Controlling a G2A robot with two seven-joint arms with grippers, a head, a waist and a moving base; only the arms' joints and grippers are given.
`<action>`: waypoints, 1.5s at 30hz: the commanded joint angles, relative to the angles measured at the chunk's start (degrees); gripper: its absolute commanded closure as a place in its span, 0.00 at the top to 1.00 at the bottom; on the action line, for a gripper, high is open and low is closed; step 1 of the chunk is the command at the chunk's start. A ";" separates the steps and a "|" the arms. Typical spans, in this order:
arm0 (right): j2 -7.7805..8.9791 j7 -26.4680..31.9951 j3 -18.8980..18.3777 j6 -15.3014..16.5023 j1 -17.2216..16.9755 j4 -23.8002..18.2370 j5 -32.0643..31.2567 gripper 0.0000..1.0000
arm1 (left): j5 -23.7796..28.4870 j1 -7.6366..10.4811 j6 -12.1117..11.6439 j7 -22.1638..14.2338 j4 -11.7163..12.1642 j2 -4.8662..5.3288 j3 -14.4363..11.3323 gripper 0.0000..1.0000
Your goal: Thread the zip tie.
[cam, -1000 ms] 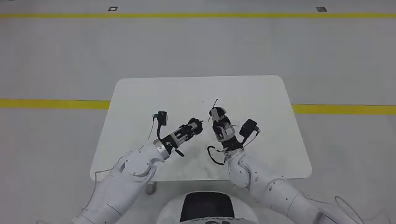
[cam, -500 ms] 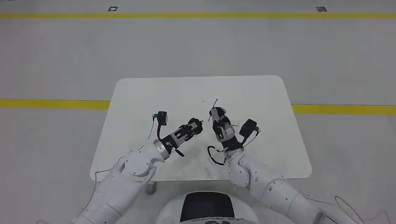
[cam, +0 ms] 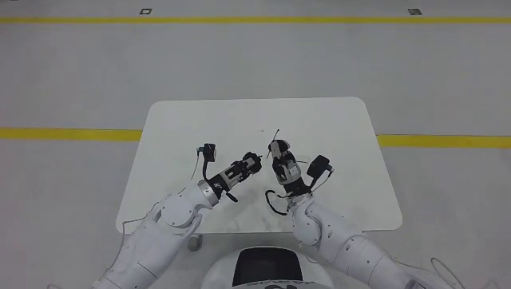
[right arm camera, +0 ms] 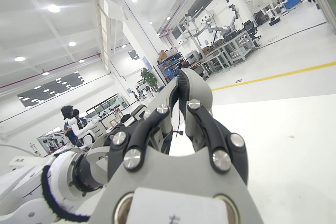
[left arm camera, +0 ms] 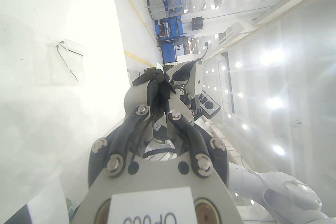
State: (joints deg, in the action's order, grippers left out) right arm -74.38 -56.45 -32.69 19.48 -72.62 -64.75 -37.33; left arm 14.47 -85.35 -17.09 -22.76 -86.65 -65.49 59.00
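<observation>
**Zip tie held above the table, threading not yet done**

Top view: both arms meet over about the middle of the white table [cam: 335,121]. The right gripper [cam: 275,147] carries the zip tie [cam: 276,136], and its thin black tail stands out toward 12 o'clock. The left gripper [cam: 257,160] is just beside, at about 8 o'clock from the right one. I see no closed loop, so I judge that the tail is not yet through the head. What is left is to bring the two ends together and push one through.

Left wrist view: the left jaws are pressed together, and a thin black strand runs down between them. I judge it to be a part of the same tie. Farther off, on the smooth table, lies a clear flat pouch [left arm camera: 44,72] holding two spare ties [left arm camera: 64,58], curved and thin like wire.

Right wrist view: the right jaws are pressed together and pinch the strap, a narrow, flexible plastic strip. The pads are ribbed black rubber on grey shells.
</observation>
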 commanded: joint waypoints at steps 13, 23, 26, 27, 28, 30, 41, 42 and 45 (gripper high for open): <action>-2.02 0.73 -0.32 0.00 1.26 2.66 1.56 0.00 | 0.00 0.00 0.00 0.00 0.00 0.00 0.00 0.00; -2.82 1.43 0.71 0.00 2.30 3.86 2.88 0.00 | 0.00 0.00 0.00 0.00 0.00 0.00 0.00 0.00; -2.97 1.40 0.95 0.00 2.49 4.20 3.12 0.00 | 0.00 0.00 0.00 0.00 0.00 0.00 0.00 0.00; -3.02 1.42 1.02 0.00 2.54 4.30 3.22 0.00 | 0.00 0.00 0.00 0.00 0.00 0.00 0.00 0.00; -3.07 1.41 1.10 0.00 2.61 4.45 3.34 0.00 | 0.00 0.00 0.00 0.00 0.00 0.00 0.00 0.00; -3.16 1.44 1.20 0.00 2.72 4.67 3.49 0.00 | 0.00 0.00 0.00 0.00 0.00 0.00 0.00 0.00; -3.52 1.23 1.62 0.00 3.16 5.42 3.70 0.00 | 0.00 0.00 0.00 0.00 0.00 0.00 0.00 0.00; -3.54 1.18 1.66 0.00 3.18 5.45 3.69 0.00 | 0.00 0.00 0.00 0.00 0.00 0.00 0.00 0.00; -3.60 1.08 1.74 0.00 3.22 5.52 3.63 0.00 | 0.00 0.00 0.00 0.00 0.00 0.00 0.00 0.00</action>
State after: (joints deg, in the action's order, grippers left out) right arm -77.96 -55.35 -30.97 19.48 -69.41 -59.24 -33.68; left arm 14.47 -85.35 -17.09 -22.76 -86.65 -65.49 59.00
